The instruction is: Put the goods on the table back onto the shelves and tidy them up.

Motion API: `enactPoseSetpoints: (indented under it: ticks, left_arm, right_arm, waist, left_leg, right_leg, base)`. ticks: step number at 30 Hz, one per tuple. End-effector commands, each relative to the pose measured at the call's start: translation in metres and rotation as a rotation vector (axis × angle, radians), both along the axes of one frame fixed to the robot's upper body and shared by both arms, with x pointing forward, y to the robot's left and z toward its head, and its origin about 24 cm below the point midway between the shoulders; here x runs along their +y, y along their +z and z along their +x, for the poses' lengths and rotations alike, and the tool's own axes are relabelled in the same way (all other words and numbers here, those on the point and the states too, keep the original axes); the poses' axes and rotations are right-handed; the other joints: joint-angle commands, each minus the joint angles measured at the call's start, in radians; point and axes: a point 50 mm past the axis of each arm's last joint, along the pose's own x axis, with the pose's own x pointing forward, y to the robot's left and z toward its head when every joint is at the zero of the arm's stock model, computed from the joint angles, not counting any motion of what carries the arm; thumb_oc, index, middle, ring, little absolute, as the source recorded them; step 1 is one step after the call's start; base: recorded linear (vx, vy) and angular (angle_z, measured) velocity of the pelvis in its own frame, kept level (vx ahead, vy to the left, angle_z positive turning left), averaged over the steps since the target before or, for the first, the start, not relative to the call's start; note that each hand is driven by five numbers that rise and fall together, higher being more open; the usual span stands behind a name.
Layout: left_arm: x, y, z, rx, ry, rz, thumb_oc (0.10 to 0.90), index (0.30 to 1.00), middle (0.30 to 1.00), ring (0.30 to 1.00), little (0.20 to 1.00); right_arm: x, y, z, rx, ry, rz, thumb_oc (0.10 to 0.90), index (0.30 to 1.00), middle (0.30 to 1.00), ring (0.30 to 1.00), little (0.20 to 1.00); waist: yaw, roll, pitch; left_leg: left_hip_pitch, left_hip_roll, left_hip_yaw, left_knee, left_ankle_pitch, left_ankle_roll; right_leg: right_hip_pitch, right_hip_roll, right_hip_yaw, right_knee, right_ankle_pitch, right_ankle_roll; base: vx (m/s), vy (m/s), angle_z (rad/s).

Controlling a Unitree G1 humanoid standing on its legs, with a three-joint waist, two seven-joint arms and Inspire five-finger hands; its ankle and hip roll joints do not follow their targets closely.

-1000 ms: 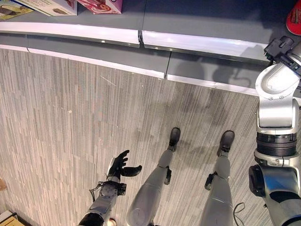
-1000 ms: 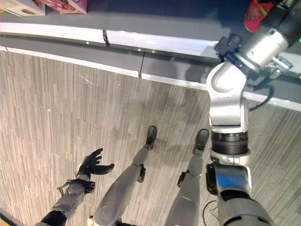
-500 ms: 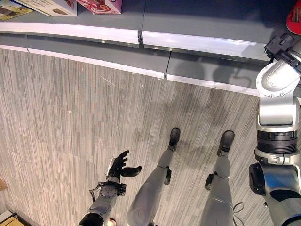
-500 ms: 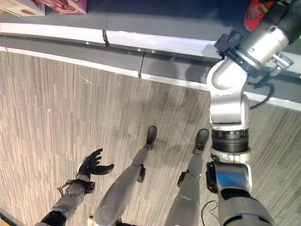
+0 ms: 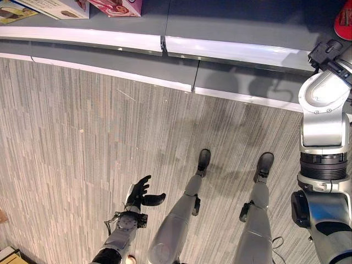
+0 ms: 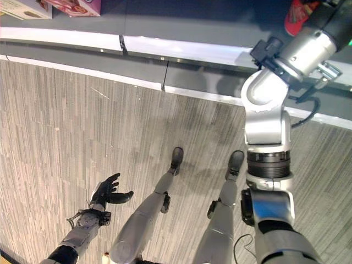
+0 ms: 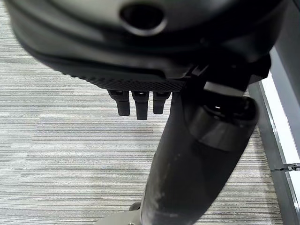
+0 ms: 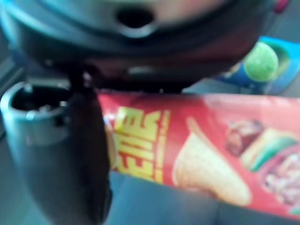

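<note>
Right wrist view: red snack tube [image 8: 211,150] lies against right hand [image 8: 70,154].

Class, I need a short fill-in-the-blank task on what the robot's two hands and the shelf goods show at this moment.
1. The left hand hangs over the wooden ____ with fingers relaxed.
2. The right hand has its thumb across a ____ can of crisps.
3. A pink box stands on the grey ____.

Missing words: floor; red; shelf
</note>
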Motion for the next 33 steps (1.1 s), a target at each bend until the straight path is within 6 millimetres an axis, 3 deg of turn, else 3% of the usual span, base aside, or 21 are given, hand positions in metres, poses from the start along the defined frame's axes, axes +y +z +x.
enactPoseSetpoints:
  ticks: [1,17,33]
  left_arm:
    - [0.03,-0.017,-0.024,0.104,0.065,0.085,0.8,0.9,0.9,0.9,0.9]
    - [0.037,-0.017,-0.022,0.12,0.091,0.098,0.8,0.9,0.9,0.9,0.9]
    - [0.046,-0.027,-0.031,0.189,0.119,0.106,0.8,0.9,0.9,0.9,0.9]
  right_arm:
    - [0.014,0.027,-0.041,-0.247,0.027,-0.119,0.8,0.9,0.9,0.9,0.9]
    - [0.022,0.025,-0.051,-0.272,0.082,-0.154,0.8,0.9,0.9,0.9,0.9]
    - [0.02,-0.002,-0.042,-0.153,0.175,-0.173,0.8,0.9,0.9,0.9,0.9]
  waist:
    - [0.004,0.009,-0.026]
    - [-0.014,-0.034,-0.053]
    - [-0.039,-0.106,-0.12]
  left_leg:
    - [0.005,0.016,-0.047,-0.011,-0.06,-0.042]
    - [0.047,0.032,-0.039,-0.011,-0.07,-0.041]
    - [0.142,0.06,-0.036,-0.011,-0.087,-0.049]
  right_leg:
    - [-0.011,-0.015,0.017,0.119,-0.104,0.024]
    - [0.044,-0.007,0.01,0.101,-0.104,0.022]
    - [0.161,0.01,-0.011,0.066,-0.102,0.018]
  base:
    - [0.0,0.0,0.0]
    - [0.0,0.0,0.0]
    - [0.0,-0.002,-0.01]
